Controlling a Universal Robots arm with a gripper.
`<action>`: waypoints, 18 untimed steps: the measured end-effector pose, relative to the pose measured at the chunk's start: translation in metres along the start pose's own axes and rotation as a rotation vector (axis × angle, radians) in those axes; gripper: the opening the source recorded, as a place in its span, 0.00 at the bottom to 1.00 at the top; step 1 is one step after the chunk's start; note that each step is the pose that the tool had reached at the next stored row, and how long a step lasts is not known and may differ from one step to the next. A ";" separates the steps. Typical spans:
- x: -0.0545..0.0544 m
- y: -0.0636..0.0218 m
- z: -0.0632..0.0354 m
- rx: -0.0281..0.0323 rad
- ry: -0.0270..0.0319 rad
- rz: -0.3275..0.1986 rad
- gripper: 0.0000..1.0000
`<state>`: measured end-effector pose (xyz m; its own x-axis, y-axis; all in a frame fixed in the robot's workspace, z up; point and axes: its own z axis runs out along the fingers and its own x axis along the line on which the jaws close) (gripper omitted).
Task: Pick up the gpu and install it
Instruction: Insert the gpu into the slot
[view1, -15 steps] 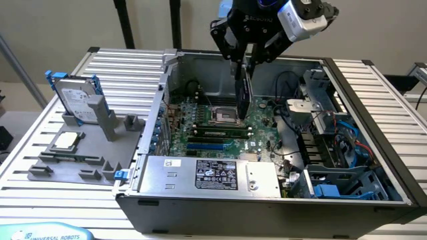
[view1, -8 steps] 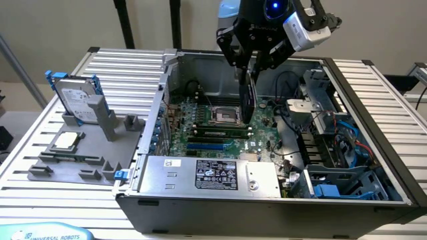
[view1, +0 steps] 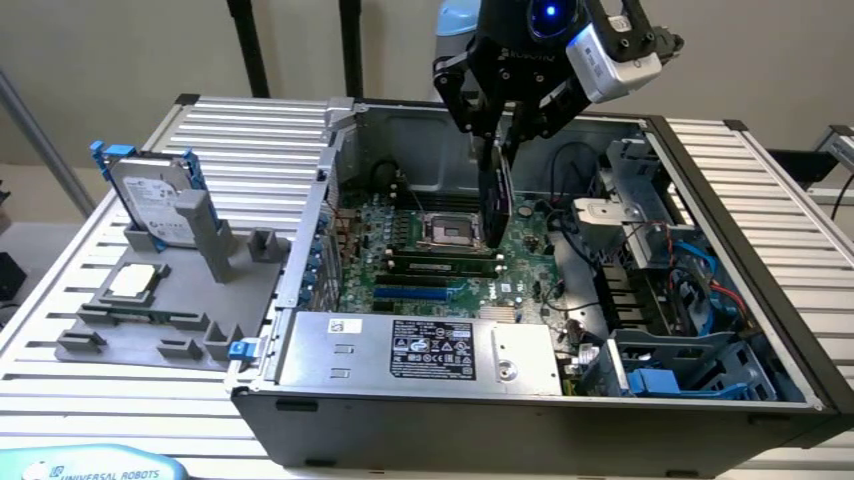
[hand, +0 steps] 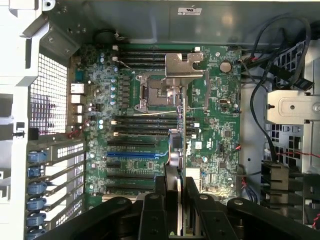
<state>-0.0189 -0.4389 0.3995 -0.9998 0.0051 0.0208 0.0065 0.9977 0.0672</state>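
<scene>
Jaws stood closed on the gpu (view1: 498, 195), pinching the thin card across its flat faces so that it hung upright and edge-on below the gripper (view1: 505, 128). That hold seemed chosen to leave the card's lower edge free and square to the board. In the wrist view the gripper (hand: 179, 202) pressed a finger to each side of the gpu (hand: 176, 147), which ran as a narrow line away from the camera, over the motherboard (hand: 135, 170). The card hung inside the open computer case (view1: 534, 425), over the motherboard (view1: 400, 270) and close by the processor socket (view1: 447, 232). Whether its lower end touched the board could not be told, and it looked seated in no slot. The blue slot (hand: 132, 154) and the dark slots beside it lay bare. Outside the case, on the exterior view's left, the hard drive (view1: 150, 192) stood upright in the grey fixture (view1: 174, 325). A small square chip (view1: 134, 282) lay flat in its own pocket there, each part apparently kept at a fixed, known place.
</scene>
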 end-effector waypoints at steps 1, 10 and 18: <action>0.000 0.0000 0.0000 0.0000 0.0000 0.000 0.27; 0.000 0.0001 0.0014 0.0012 0.0015 -0.054 0.27; 0.000 -0.0002 0.0049 0.0039 0.0113 -0.199 0.27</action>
<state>-0.0193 -0.4387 0.3946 -0.9810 -0.1931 0.0187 -0.1915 0.9792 0.0673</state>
